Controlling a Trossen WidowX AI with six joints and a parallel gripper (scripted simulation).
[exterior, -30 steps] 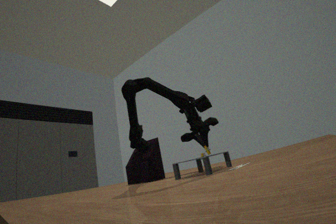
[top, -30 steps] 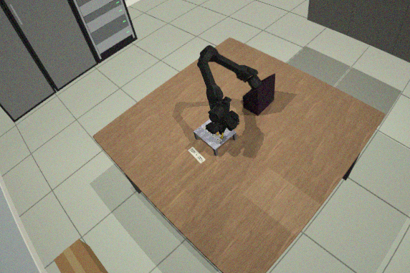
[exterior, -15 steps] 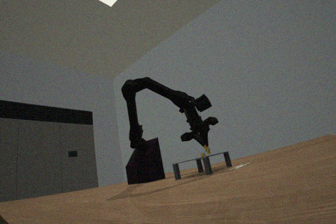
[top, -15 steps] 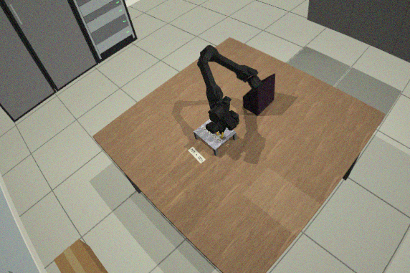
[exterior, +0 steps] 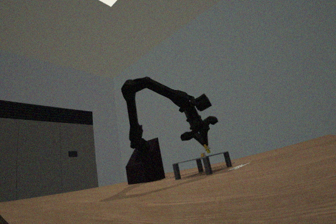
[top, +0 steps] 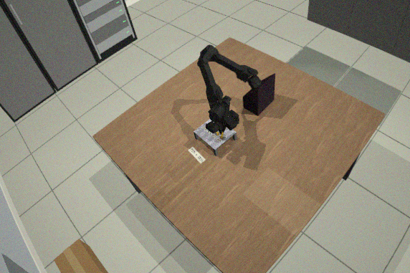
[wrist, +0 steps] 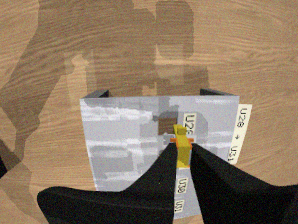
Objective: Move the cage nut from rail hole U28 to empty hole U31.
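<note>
The gripper (top: pixel 223 133) (exterior: pixel 206 145) (wrist: pixel 181 148) pinches the yellow cage nut (exterior: pixel 208 150) (wrist: pixel 183 154) above the rail plate (top: pixel 208 136) (exterior: pixel 191 160) (wrist: pixel 125 160). Another nut (exterior: pixel 202 154) stands on the plate close by. A paper label (top: pixel 196 155) (exterior: pixel 239 166) (wrist: pixel 242 131) lies just beside the plate.

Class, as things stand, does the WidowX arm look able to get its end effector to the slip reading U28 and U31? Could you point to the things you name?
Probably, though not to pick it up yet: nothing seems to stand over the slip (top: pixel 196 155) (wrist: pixel 241 132), but the end effector (top: pixel 221 136) (exterior: pixel 206 146) (wrist: pixel 181 148) is shut on a yellow nut.
</note>
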